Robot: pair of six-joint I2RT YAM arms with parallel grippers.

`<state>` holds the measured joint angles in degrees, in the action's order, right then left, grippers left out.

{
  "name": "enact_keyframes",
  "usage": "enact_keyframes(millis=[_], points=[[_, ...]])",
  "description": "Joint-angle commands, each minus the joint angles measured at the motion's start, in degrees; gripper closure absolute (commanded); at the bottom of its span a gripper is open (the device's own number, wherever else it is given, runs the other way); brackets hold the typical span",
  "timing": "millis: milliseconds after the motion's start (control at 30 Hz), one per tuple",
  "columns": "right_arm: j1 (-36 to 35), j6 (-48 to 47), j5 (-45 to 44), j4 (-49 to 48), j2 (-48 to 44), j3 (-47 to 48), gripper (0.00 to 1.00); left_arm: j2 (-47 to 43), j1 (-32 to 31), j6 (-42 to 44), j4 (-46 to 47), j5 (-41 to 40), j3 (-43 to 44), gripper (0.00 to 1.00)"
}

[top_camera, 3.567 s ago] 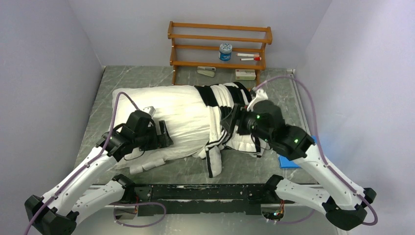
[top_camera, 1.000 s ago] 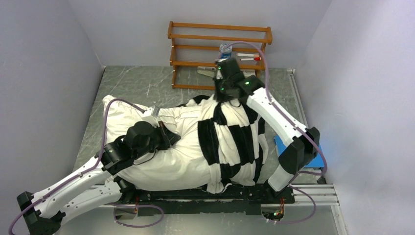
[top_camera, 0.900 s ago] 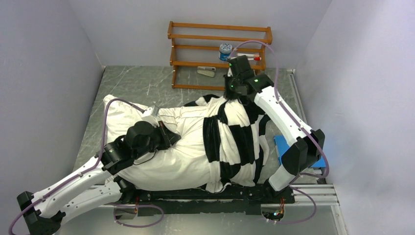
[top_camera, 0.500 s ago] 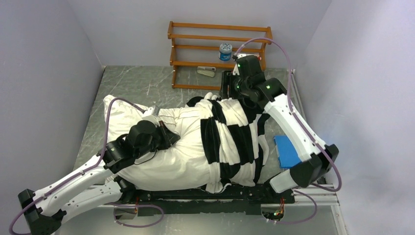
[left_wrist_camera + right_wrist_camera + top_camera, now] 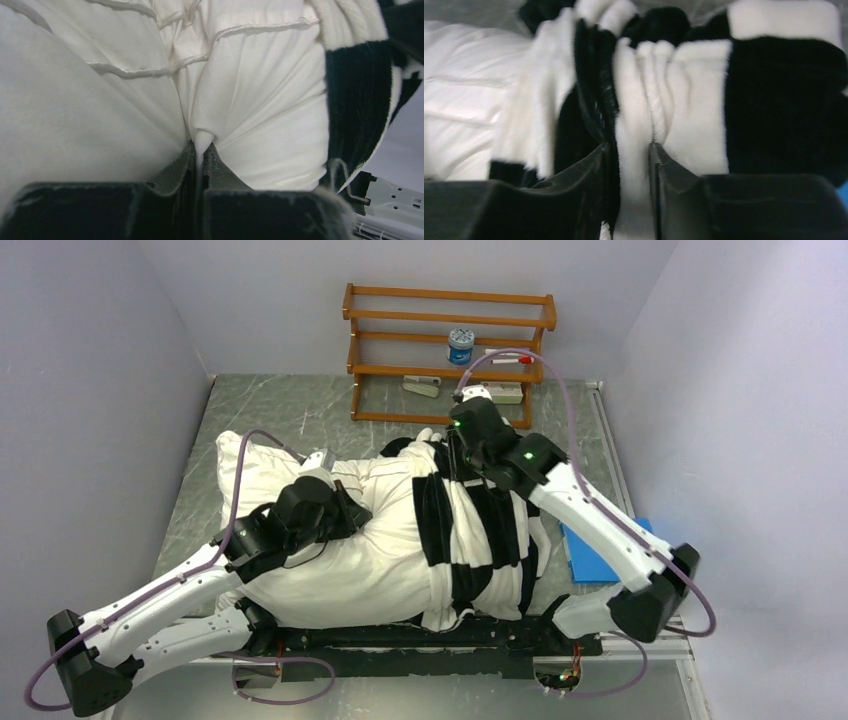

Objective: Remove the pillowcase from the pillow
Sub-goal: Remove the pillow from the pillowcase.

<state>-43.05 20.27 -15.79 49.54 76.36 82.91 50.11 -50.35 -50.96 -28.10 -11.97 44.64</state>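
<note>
The white pillow (image 5: 340,570) lies across the table, its right half wrapped in the bunched black-and-white checked pillowcase (image 5: 480,530). My left gripper (image 5: 348,515) rests on the pillow's middle. In the left wrist view it (image 5: 201,146) is shut on a pinched fold of white pillow (image 5: 260,90) fabric, with the pillowcase (image 5: 357,100) edge at the right. My right gripper (image 5: 458,460) sits on the far end of the bunched pillowcase. In the right wrist view its jaws (image 5: 629,147) hold a white ridge of the pillowcase (image 5: 694,100), which fills the gap between them. Bare pillow (image 5: 459,100) shows at the left.
A wooden shelf (image 5: 450,340) stands at the back with a blue-lidded jar (image 5: 461,345) and markers. Small white items (image 5: 422,386) lie at its foot. A flat blue pad (image 5: 590,555) lies right of the pillowcase. Grey marbled table (image 5: 280,410) shows behind the pillow.
My right gripper let go of the pillowcase near the shelf, came back toward me and closed round a fold at the bunched far end. The left arm moved and its open gripper closed, pinching the pillow.
</note>
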Motion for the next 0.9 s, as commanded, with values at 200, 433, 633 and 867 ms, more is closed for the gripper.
enact_keyframes(millis=[200, 433, 633, 867], points=[[17.97, -0.41, -15.57, -3.84, -4.42, -3.0, 1.0, -1.33, -0.83, -1.35, -21.2, -1.86, -2.2, 0.95], [26.38, -0.36, -5.55, -2.35, -2.57, -2.73, 1.0, -5.36, -0.89, -3.55, -23.37, -4.81, -3.1, 0.95], [26.35, -2.21, 13.35, -1.86, -5.23, -1.97, 0.56, -4.48, -0.83, -2.84, -23.94, -5.16, -1.66, 0.95], [26.3, 0.44, 17.28, 4.77, -16.21, -7.88, 0.29, -2.84, -0.89, -1.83, -22.45, -5.25, -0.4, 0.95]])
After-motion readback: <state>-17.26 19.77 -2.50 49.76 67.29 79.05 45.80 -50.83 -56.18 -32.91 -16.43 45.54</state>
